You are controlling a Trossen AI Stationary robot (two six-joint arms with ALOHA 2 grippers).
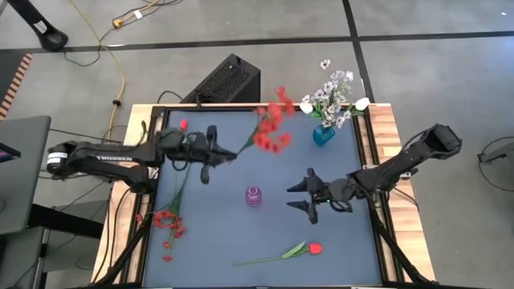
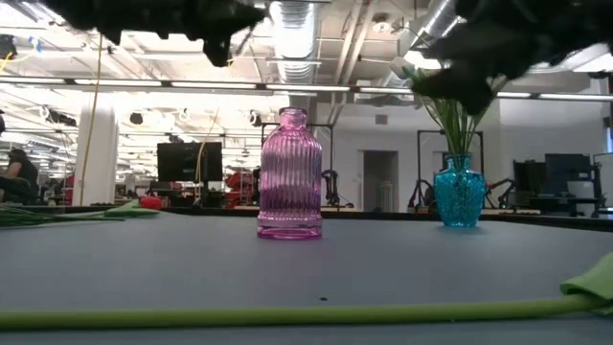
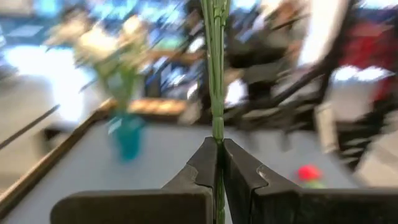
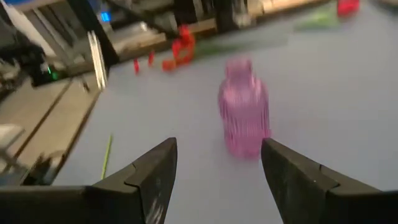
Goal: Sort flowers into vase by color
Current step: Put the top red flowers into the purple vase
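My left gripper [image 1: 223,155] hangs over the table's left part, shut on the green stem of a red spray flower [image 1: 273,122]. Its blossoms hang over the far middle of the table. A pink ribbed vase [image 1: 254,195] stands at the middle, and a blue vase [image 1: 324,133] holding white flowers [image 1: 333,92] stands at the far right. My right gripper [image 1: 294,197] is open, just right of the pink vase [image 4: 244,118], pointing at it with nothing between its fingers. A red tulip [image 1: 314,249] lies near the front edge. A red spray [image 1: 167,221] and another red tulip [image 1: 183,124] lie at the left. My left gripper pinches the spray's green stem [image 3: 217,134] between its two fingers. The fingers come level from the table's left. From the fingertips the stem runs on toward the far right, and the blossoms [image 1: 277,108] are lifted clear of the table.
A black box [image 1: 225,80] stands just beyond the table's far edge. Wooden rails [image 1: 385,128] border the mat at left and right. The front tulip's long stem [image 2: 287,314] lies across the near part of the mat.
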